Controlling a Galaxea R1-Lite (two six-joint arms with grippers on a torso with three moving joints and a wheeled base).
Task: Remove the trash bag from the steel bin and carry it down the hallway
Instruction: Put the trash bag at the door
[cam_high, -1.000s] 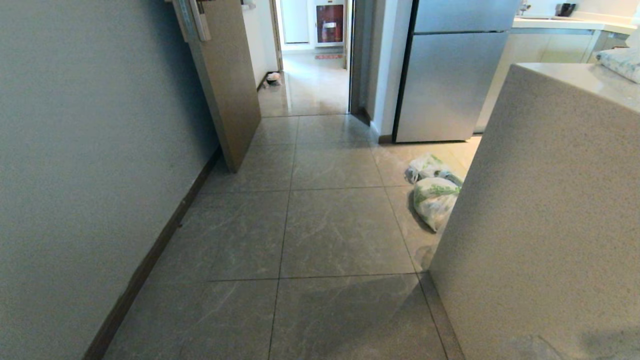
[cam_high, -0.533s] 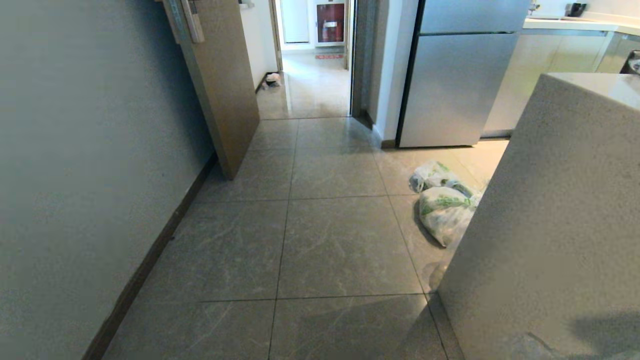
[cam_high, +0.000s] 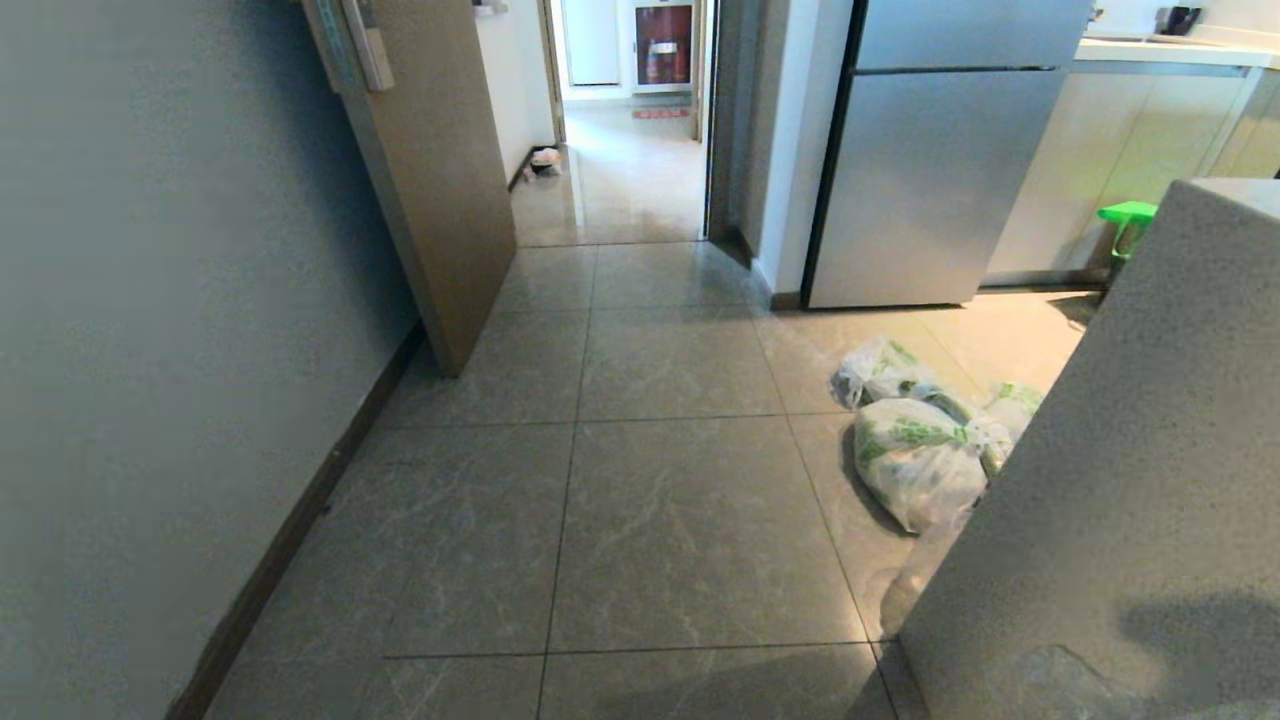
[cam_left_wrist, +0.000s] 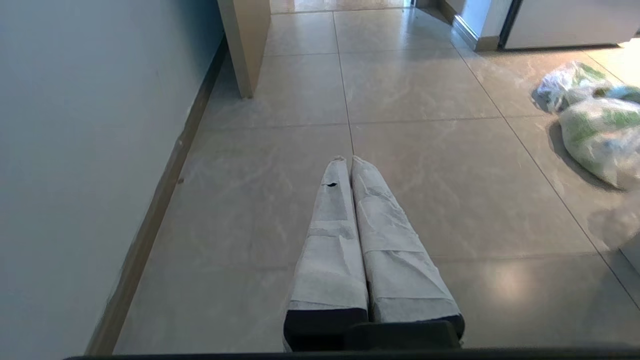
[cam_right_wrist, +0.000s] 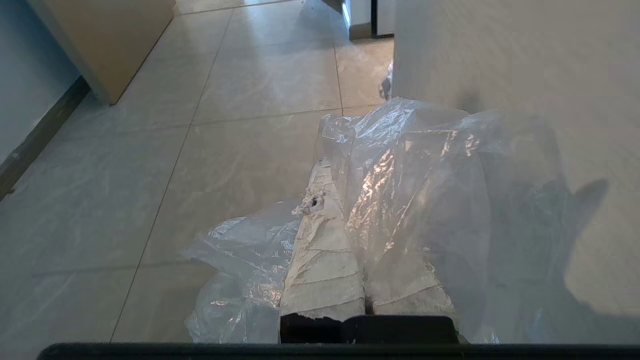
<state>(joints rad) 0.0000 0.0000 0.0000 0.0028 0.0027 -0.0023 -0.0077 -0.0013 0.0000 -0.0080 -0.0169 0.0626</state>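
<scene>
Head view: the hallway (cam_high: 640, 520) floor runs past two tied white bags with green print (cam_high: 915, 455) beside a speckled counter (cam_high: 1130, 480). Left wrist view: the left gripper (cam_left_wrist: 349, 161) hangs with its wrapped fingers pressed together, empty. Right wrist view: the right gripper (cam_right_wrist: 325, 172) pinches the clear trash bag (cam_right_wrist: 400, 200), which drapes over its fingers above the tiles.

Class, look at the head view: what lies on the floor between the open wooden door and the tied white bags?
Only bare floor tiles between the door and the bags.

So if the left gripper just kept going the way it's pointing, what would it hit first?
Probably nothing close: the shut left gripper points along open floor tiles toward the doorway. The wooden door stands off to one side, though depth is unclear.
</scene>
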